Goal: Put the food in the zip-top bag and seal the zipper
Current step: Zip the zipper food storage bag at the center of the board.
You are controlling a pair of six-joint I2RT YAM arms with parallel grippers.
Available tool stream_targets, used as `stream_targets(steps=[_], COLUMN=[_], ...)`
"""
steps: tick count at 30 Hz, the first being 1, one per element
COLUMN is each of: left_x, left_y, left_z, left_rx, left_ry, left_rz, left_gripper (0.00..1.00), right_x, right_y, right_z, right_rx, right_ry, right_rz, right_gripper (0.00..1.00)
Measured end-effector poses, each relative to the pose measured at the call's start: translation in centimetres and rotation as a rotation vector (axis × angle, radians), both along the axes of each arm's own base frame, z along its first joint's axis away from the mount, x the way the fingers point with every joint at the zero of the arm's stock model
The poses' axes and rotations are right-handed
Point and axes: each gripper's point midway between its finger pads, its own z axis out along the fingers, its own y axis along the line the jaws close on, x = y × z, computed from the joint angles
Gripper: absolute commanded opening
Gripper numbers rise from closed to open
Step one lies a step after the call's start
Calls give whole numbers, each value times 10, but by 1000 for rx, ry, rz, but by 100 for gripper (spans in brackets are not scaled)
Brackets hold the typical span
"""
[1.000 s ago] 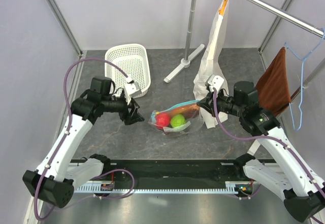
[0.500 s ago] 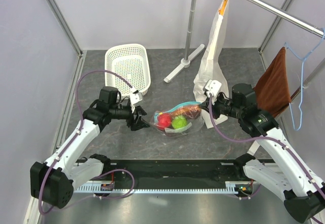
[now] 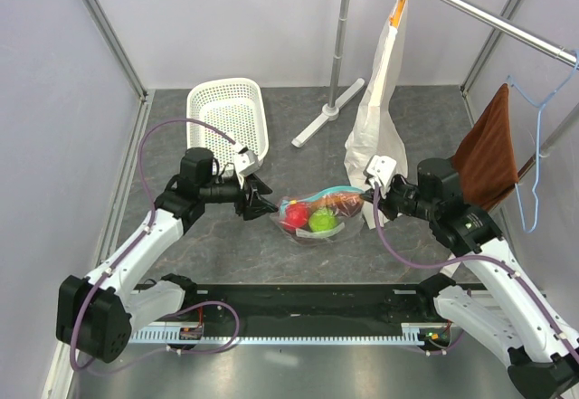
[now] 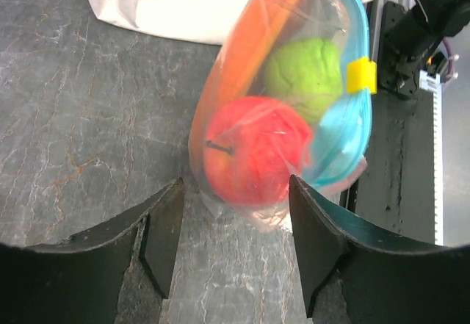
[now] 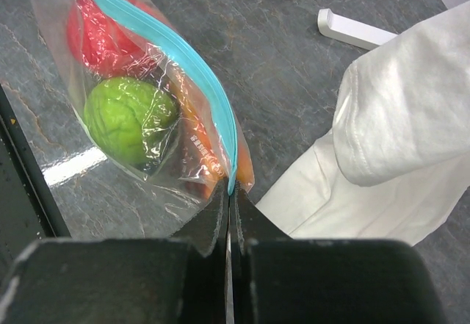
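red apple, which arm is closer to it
Left. Left arm: open jaws flank the red apple; right arm: jaws pinch the zipper at the bag's far end.

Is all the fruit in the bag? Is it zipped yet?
Done: the red apple and green fruit sit inside the zip-top bag. In hand: the right gripper pinches one end of the zipper; the left gripper is open at the apple end. Left: sealing; I can't tell if it's shut.
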Motion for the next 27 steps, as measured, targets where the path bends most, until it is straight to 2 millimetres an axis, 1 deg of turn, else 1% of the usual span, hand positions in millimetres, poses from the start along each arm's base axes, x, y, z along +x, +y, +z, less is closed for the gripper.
stream_targets(steps=[3, 6, 12, 13, 14, 15, 16, 18, 19, 20, 21, 22, 23, 24, 25, 26, 27], left_x=[3, 3, -6, -8, -10, -12, -13, -16, -18, -19, -21, -23, -24, -25, -26, -27, -28], left_y=[-2, -5, -12, -13, -15, -17, -18, -20, -21, -21, -22, -22, -23, -24, -25, -25, -24], left_z=[0, -6, -15, -16, -17, -18, -19, -23, -24, -24, -22, -18, -12, -5, 1, 8, 16], left_rx=[-13, -20, -18, -16, -14, -12, -10, -8, -9, -10, -14, -19, -28, -37, -44, -51, -59], left_ry=[16, 53, 100, 104, 108, 113, 119, 152, 171, 194, 218, 235, 246, 263, 271, 280, 279], left_rz=[9, -3, -42, -50, -57, -65, -72, -81, -89, -94, -98, -101, -104, -104, -104, -99, -95], left_gripper=[68, 70, 71, 67, 61, 52, 31, 14, 2, 2, 2, 2, 2, 2, 2, 2, 2], right_x=[-3, -3, -2, -2, -2, -1, -1, 0, 0, 0, 1, 1, 2, 2, 1, 1, 0], right_y=[-2, -2, -3, -2, -2, -2, -2, -2, -2, -2, -2, -3, -4, -4, -5, -5, -5], right_z=[-2, -4, -8, -8, -9, -9, -10, -11, -12, -12, -12, -13, -13, -13, -12, -10, -6], right_rx=[-10, -19, -31, -32, -33, -36, -37, -41, -44, -47, -52, -59, -68, -76, -85, -94, -97], right_ry=[-4, 0, 7, 9, 10, 11, 13, 16, 16, 15, 13, 14, 17, 22, 31, 37, 38], right_rz=[6, 9, 13, 13, 14, 14, 15, 16, 17, 18, 20, 20, 19, 21, 23, 29, 33], right_gripper=[0, 0, 0, 0, 0, 0, 0, 0, 0, 4, 11, 22, 47, 57, 72, 77, 81])
